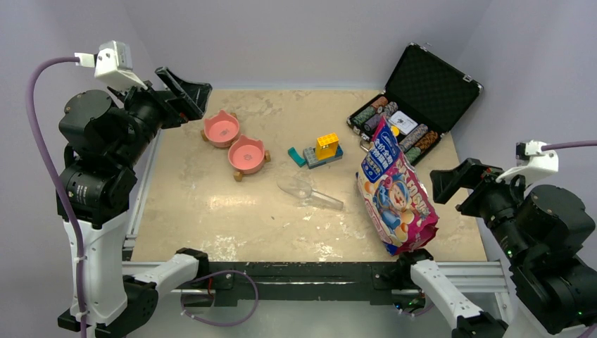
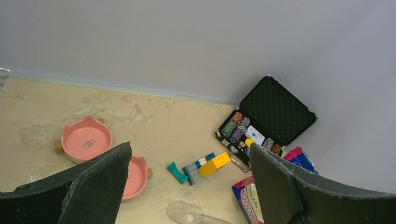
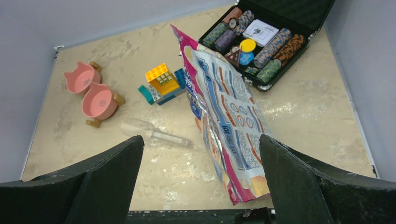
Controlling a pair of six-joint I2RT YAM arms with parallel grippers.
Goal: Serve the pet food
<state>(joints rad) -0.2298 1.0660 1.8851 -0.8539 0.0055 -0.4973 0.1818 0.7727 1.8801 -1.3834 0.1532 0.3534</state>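
The glossy pink-and-blue pet food bag (image 1: pixel 394 193) stands upright at the table's right front; it also shows in the right wrist view (image 3: pixel 229 126) and partly in the left wrist view (image 2: pixel 250 200). No kibble shows. Two pink cat-shaped bowls (image 1: pixel 222 128) (image 1: pixel 248 155) sit empty at the left; they also show in the wrist views (image 2: pixel 86 138) (image 3: pixel 99 101). A clear plastic scoop (image 1: pixel 304 193) lies at the middle. My left gripper (image 1: pixel 184 91) is open and empty, raised at the far left. My right gripper (image 1: pixel 450 184) is open and empty, right of the bag.
An open black case of poker chips (image 1: pixel 405 120) sits at the back right. A small stack of toy bricks (image 1: pixel 320 151) and a teal piece (image 1: pixel 296 156) lie between the bowls and the bag. Grey walls close in the table.
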